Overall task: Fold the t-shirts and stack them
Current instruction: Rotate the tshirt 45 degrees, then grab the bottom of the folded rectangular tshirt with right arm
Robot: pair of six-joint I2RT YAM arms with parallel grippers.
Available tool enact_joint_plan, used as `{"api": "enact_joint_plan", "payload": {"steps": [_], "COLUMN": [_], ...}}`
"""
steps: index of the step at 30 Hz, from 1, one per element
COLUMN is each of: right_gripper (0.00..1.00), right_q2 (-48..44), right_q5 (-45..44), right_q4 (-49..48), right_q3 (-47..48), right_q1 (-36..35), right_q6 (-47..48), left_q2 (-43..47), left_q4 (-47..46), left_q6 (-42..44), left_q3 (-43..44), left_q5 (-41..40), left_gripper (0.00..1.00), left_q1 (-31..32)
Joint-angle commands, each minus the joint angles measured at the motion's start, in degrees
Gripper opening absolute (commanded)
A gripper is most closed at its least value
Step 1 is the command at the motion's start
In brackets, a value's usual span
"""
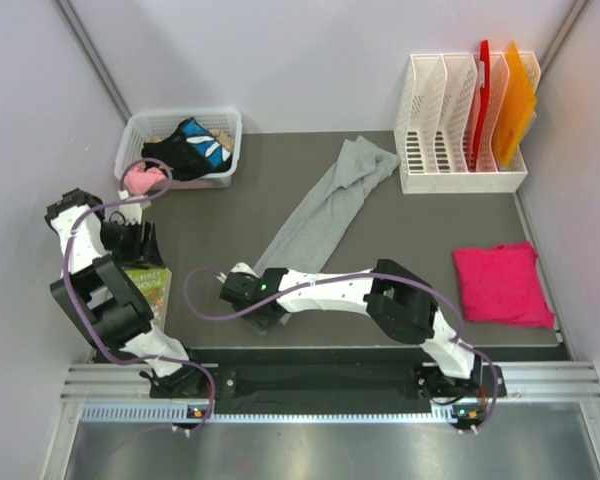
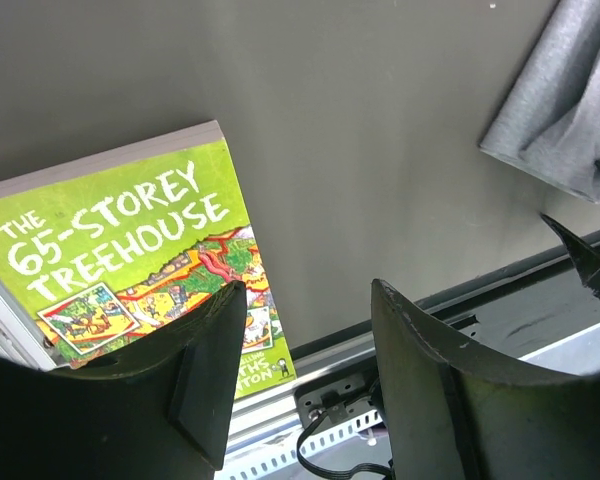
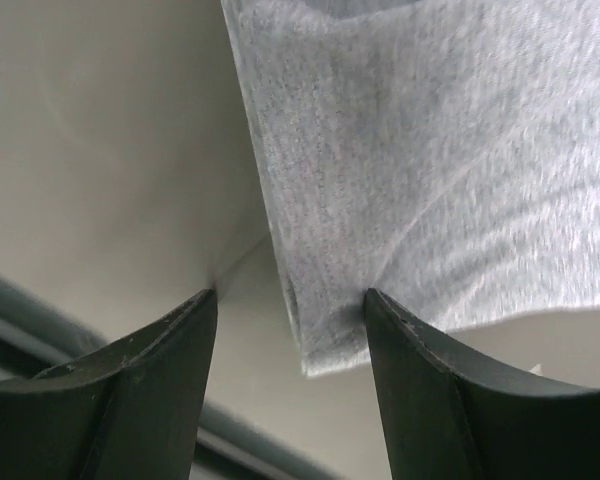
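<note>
Lying across the middle of the desk, the grey shirt has its near end hidden under the right arm. The right gripper has its jaws apart around that corner. The pink shirt sits folded by the right edge. The left gripper, jaws apart, hangs over a book reading "THE 65-STOREY TREEHOUSE"; lower words are cut off.

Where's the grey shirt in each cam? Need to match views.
Top: grey shirt lies diagonally across mid-table, from by the file rack down toward the near edge.
Left wrist: top right corner, only one end shows.
Right wrist: fills the upper right, with a corner between the fingers of the open right claw.
Shared landmark: the table under the shirt, in all three.
</note>
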State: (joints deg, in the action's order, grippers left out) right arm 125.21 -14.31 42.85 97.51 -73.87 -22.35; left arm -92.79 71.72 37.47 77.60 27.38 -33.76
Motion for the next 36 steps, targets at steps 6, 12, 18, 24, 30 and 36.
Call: {"api": "enact_joint_plan", "payload": {"steps": [6,12,18,24,30,36], "right_gripper": [0.64,0.63,0.61,0.58,0.51,0.51], "right_q2": [5.30,10.05,9.53,9.09,9.62,10.58], "right_q5": [-4.06,-4.33,-3.98,-3.98,-3.89,-3.36], "right_q4": [14.63,14.90,12.26,10.15,8.92,9.01], "right_q3": [16.37,23.16,17.81,14.73,14.63,16.56], "right_q1": [-1.90,-1.81,-1.11,0.12,2.32,4.52], "right_q6": [1.60,2.49,2.49,2.84,4.24,6.00], "left_q2": [3.67,3.59,3.32,2.53,2.00,1.56], "left_q4": [1.84,2.10,2.02,2.02,2.02,2.02], "left_q6": [1.90,2.16,2.34,2.25,2.25,2.43], "left_q3": [-0.70,-0.70,-0.52,-0.08,-0.08,-0.35], "left_q5": [0.75,0.66,0.31,0.57,0.40,0.22], "left_gripper": [0.57,0.57,0.57,0.57,0.57,0.57], "left_q1": [-0.25,-0.43,-0.96,-1.05,-0.96,-1.05]}}
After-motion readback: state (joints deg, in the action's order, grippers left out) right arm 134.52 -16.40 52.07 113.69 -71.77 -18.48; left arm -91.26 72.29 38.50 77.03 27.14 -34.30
